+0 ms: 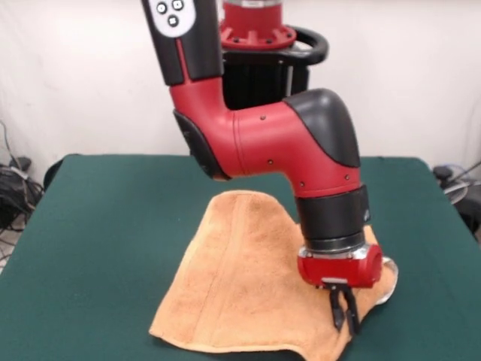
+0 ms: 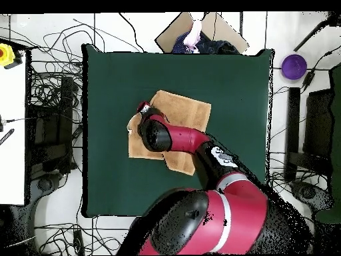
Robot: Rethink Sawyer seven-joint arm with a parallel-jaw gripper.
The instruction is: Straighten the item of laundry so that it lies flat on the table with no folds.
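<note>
The orange-tan towel (image 1: 240, 286) lies rumpled on the dark green table (image 1: 98, 226), with a flat woven band running from its far point toward the front. In the overhead view the towel (image 2: 183, 110) sits near the table's (image 2: 240, 87) middle, partly hidden by the arm. My gripper (image 1: 346, 312) points down at the towel's right edge in the front view, fingers pinched together on the cloth, whose edge curls up pale beside it. In the overhead view the gripper (image 2: 142, 109) is at the towel's left edge.
The red and black arm (image 1: 278, 143) reaches over the towel from the pedestal. In the overhead view a cardboard box (image 2: 200, 30) stands past the table's top edge, with cables, a purple object (image 2: 294, 65) and a white bench (image 2: 12, 120) around the table.
</note>
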